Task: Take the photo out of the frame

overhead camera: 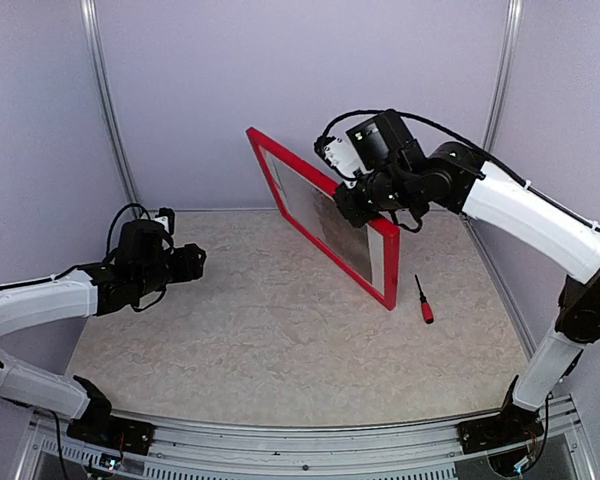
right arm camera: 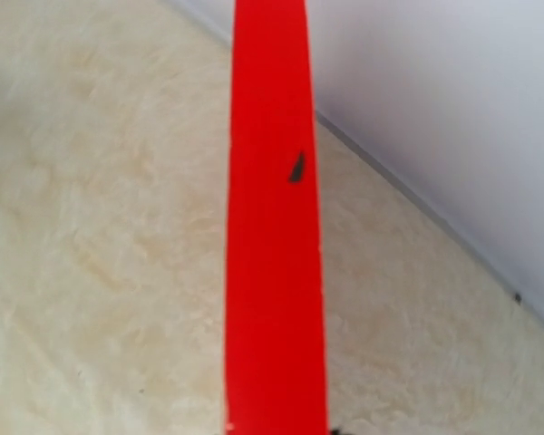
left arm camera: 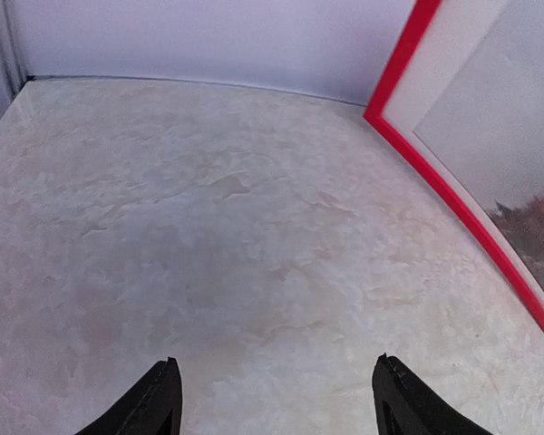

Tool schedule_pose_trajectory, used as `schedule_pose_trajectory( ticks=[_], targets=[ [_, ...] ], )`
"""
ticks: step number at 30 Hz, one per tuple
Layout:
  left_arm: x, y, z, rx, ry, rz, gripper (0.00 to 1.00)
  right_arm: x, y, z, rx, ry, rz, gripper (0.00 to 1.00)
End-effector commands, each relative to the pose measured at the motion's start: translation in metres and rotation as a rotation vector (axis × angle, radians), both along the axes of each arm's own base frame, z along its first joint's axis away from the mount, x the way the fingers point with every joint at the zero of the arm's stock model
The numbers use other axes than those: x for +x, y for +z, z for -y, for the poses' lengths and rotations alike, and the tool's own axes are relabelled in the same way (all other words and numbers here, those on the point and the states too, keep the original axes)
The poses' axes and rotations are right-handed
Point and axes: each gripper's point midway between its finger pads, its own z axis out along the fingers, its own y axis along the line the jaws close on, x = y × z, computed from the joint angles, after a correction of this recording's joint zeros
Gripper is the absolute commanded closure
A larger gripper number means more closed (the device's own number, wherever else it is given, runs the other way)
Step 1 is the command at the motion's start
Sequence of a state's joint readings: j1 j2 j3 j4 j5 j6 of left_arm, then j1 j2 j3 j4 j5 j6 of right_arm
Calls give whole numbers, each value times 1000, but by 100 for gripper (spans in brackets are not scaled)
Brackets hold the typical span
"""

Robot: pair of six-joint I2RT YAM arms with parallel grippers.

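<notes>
Toward the far right corner of the table (overhead camera: pixel 260 335), the frame (overhead camera: pixel 391 272) is held up off the table, tilted, with the photo (overhead camera: pixel 322 208) inside it behind a white mat (left arm camera: pixel 453 63). The right gripper (overhead camera: pixel 354 206) is closed on the frame's upper rim and appears to be all that holds it up. The left gripper (overhead camera: pixel 196 262) hovers over the left side with its jaws apart, holding nothing. A screwdriver (overhead camera: pixel 423 301) lies near the right edge. The frame looks stiff, and its smooth rim may slip, so grip it squarely. The photo is likely thin and easily creased. It is best drawn out by one edge from the back, which is hidden here.
</notes>
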State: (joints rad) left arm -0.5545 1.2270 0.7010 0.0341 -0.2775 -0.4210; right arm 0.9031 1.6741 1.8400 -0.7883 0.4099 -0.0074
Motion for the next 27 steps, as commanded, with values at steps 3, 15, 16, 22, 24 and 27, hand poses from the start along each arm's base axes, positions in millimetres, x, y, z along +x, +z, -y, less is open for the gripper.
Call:
schedule_pose_trajectory(
  ticks=[3, 15, 16, 22, 24, 27],
  targets=[
    [-5, -23, -51, -62, 150, -96, 29, -22, -24, -39, -215, 51, 146, 100],
    [-1, -38, -56, -412, 208, -255, 37, -93, -140, -96, -334, 249, 34, 100],
    [-3, -38, -50, -451, 192, -268, 37, -98, -149, -102, -331, 259, 18, 100],
    [-7, -28, -31, -612, 113, -269, 36, -114, -193, -140, -299, 287, -47, 100],
    [-8, -26, -25, -650, 85, -276, 37, -116, -208, -149, -305, 280, -65, 100],
    [-9, -23, -18, -721, 62, -275, 37, -118, -216, -160, -282, 273, -79, 100]
  ],
)
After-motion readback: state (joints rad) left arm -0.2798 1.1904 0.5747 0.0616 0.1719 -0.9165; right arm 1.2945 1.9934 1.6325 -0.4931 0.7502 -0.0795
